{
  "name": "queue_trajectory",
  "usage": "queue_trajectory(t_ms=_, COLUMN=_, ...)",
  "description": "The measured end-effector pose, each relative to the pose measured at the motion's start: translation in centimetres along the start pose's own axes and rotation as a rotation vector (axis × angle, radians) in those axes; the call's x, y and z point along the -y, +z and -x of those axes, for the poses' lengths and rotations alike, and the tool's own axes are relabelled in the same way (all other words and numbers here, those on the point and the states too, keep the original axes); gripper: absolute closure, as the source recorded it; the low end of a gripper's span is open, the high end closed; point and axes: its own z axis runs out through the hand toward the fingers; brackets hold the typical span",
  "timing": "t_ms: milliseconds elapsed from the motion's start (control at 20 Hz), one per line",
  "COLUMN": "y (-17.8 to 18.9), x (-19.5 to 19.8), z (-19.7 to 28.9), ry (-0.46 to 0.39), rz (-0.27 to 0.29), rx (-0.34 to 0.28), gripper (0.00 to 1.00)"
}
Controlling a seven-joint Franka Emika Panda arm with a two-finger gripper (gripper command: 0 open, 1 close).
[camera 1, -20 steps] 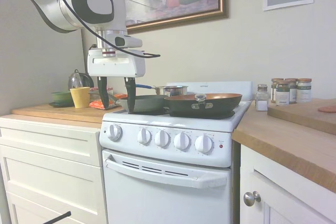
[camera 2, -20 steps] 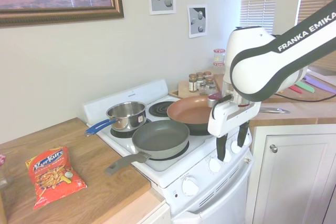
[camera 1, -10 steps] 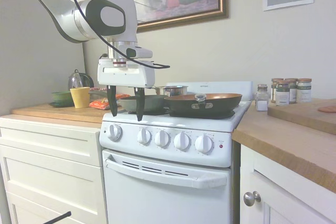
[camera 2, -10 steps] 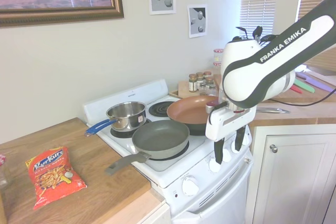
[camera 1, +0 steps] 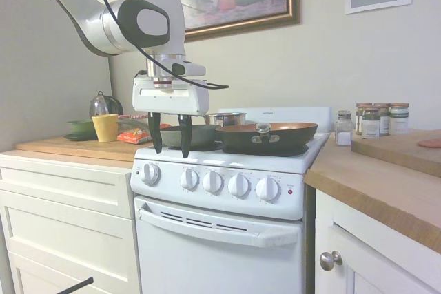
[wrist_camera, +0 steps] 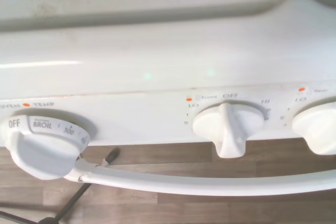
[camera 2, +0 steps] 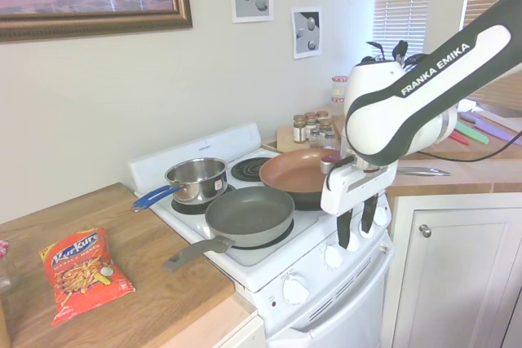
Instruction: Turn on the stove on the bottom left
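**Easy to grab the wrong knob**

The gripper (camera 1: 170,144) hangs with its fingers apart just above the front edge of the stove (camera 1: 220,239), over the left end of the knob row and touching nothing. Below it the oven dial (wrist_camera: 39,148) marked BROIL sits beside the front-burner knob (wrist_camera: 229,127), pointing at OFF. Coming down slightly off, I judge it could close on the oven dial instead (the two sit close together). The grey pan (camera 2: 249,215) stands just behind the fingers, so a bump is possible.
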Motion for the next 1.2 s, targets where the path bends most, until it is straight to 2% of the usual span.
queue_trajectory(t_ms=1200, y=1.5, x=0.7, z=-0.1, ry=-0.021, rz=-0.001, rx=-0.016, gripper=1.0)
